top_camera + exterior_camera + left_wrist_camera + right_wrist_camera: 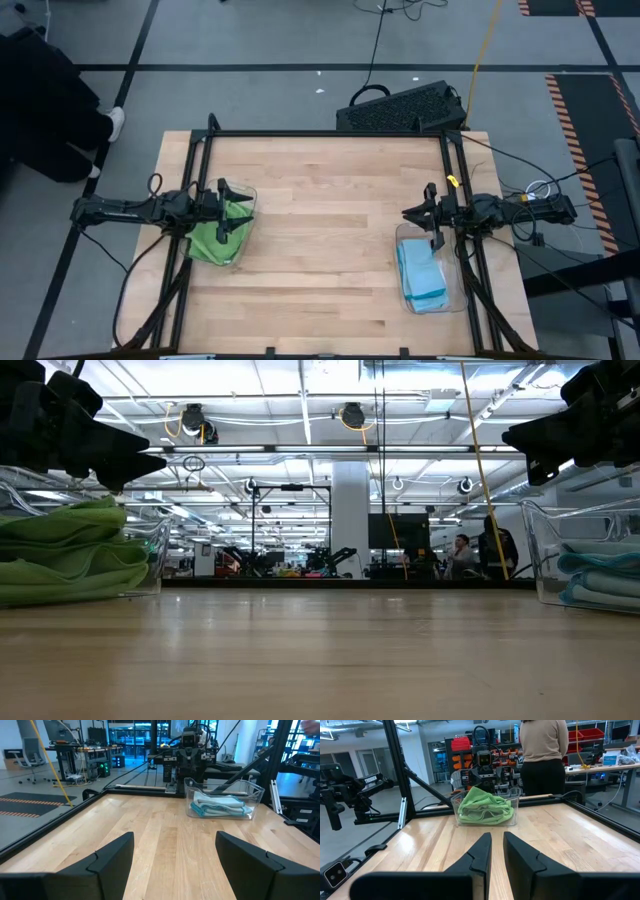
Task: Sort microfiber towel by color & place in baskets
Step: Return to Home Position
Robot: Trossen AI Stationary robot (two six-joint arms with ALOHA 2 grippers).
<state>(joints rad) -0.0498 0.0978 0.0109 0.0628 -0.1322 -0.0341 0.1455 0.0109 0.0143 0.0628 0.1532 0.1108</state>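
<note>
Lime green microfiber towels (212, 238) (485, 807) lie piled in a clear basket (514, 815) at the table's left side. Folded light blue towels (422, 275) (220, 805) lie in a second clear basket (254, 795) at the right side. My left gripper (235, 208) (175, 837) hangs level above the green pile, open and holding nothing, pointing toward the table's middle. My right gripper (410, 215) (497, 837) hangs level above the far end of the blue basket, its fingers almost together with nothing between them.
Bare wooden tabletop (320, 230) lies between the two baskets. A black frame rail (330, 133) runs along the table's edges. A black perforated crate (400, 108) sits beyond the far edge. A person (542, 750) stands off the table's left side.
</note>
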